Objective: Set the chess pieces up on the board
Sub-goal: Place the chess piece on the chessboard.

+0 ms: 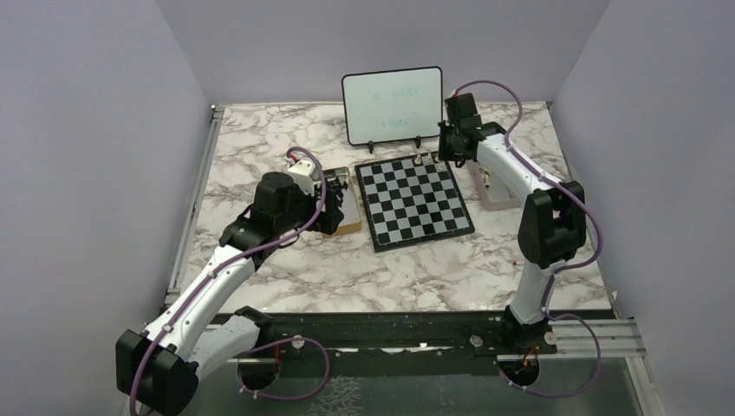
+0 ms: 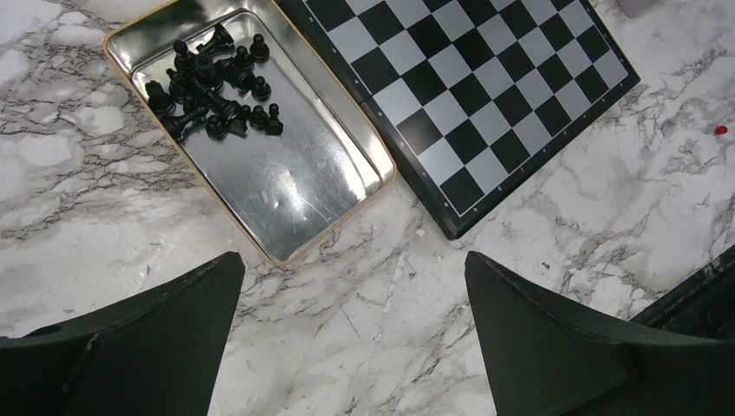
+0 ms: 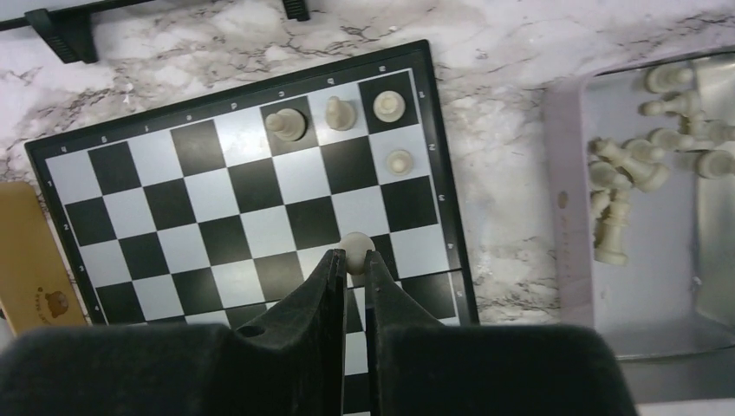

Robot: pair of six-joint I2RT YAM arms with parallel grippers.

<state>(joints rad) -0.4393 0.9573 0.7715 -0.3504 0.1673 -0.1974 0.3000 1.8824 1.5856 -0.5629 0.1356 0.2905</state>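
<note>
Pale silvery-white chess pieces point(image 3: 354, 245) look tiny, light and slick, so pinch each at its head, as your right fingers point(image 3: 325, 295), drawn narrow, hold one over the black-and-grey chequered board point(image 3: 217, 199) near its far right corner, while your left fingers point(image 2: 173, 321) hang spread wide.

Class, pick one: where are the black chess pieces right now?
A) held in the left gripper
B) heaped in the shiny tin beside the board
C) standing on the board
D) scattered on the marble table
B: the black chess pieces lie heaped in the shiny tin, off the board.
</note>
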